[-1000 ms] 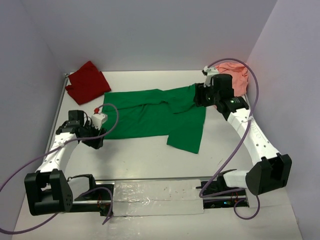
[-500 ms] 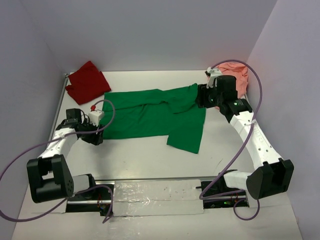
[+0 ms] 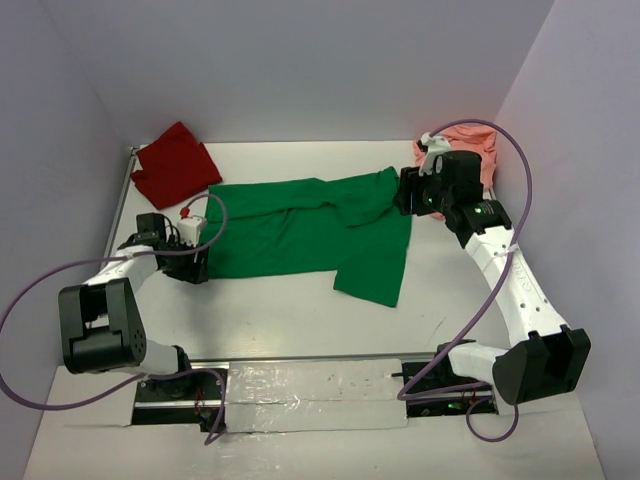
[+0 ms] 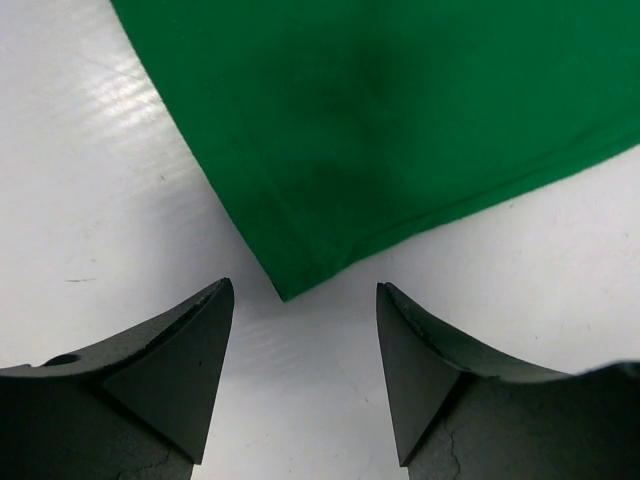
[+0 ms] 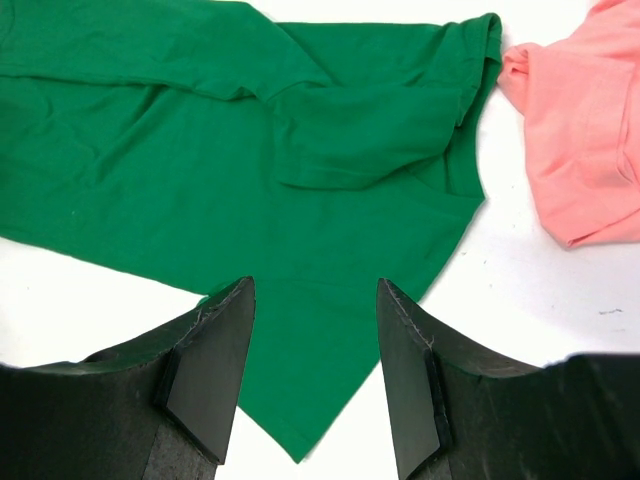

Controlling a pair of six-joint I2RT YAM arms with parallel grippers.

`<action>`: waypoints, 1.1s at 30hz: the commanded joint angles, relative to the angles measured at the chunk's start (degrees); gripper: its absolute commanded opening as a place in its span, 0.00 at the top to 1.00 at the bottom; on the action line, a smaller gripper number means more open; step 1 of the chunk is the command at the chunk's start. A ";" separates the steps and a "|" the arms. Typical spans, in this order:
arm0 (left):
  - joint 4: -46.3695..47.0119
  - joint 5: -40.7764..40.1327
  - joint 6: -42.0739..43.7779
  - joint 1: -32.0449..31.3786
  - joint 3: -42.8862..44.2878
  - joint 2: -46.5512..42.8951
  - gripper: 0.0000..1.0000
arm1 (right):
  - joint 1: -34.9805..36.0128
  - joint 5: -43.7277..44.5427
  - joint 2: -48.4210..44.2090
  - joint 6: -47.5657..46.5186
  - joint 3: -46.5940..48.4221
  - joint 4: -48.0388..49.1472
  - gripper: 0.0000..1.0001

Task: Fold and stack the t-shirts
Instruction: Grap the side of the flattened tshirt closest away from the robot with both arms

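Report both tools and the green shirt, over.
Left tool open, at corner of green shirt. Right tool open, above its other end. Red shirt, pink shirt aside, nothing blocking.

no readable text, labels, brands, numbers or signs

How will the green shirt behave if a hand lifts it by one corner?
Probably floppy: the green shirt lies flat with soft creases and a folded-over sleeve, so it should drape and hang. Its hem looks thin, so it is likely light. If pushed, it would probably bunch rather than slide.
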 commanded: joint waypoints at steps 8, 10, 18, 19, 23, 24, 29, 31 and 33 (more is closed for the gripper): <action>3.18 2.00 -2.45 0.43 5.06 3.25 0.47 | -0.99 -0.70 -1.82 -0.47 0.05 -0.54 0.41; 1.51 2.44 -1.85 0.43 5.94 5.00 0.52 | -1.26 -0.08 -1.30 -0.47 1.02 -1.06 0.41; -1.66 2.19 -0.35 0.43 6.47 8.00 0.40 | -2.31 -0.34 -1.12 -0.91 3.31 -2.73 0.41; -2.18 2.44 -0.09 0.43 6.73 8.44 0.40 | -2.31 -0.43 -0.94 -1.00 3.83 -3.09 0.41; -2.18 2.71 0.00 0.51 7.17 9.49 0.48 | -2.31 -1.48 -0.24 -1.97 4.71 -4.84 0.41; -2.36 3.23 -0.08 0.60 7.61 9.76 0.52 | -2.31 -0.88 0.28 -2.31 4.98 -5.28 0.41; -5.43 5.17 0.79 0.60 9.72 12.22 0.85 | -2.40 2.11 1.25 -3.37 6.21 -7.13 0.40; -6.58 5.00 0.88 0.60 10.25 12.22 0.90 | -2.49 2.82 1.17 -3.46 6.38 -7.13 0.41; -7.37 4.99 1.06 0.60 10.25 11.78 0.89 | -2.67 2.99 0.90 -3.64 6.56 -7.57 0.41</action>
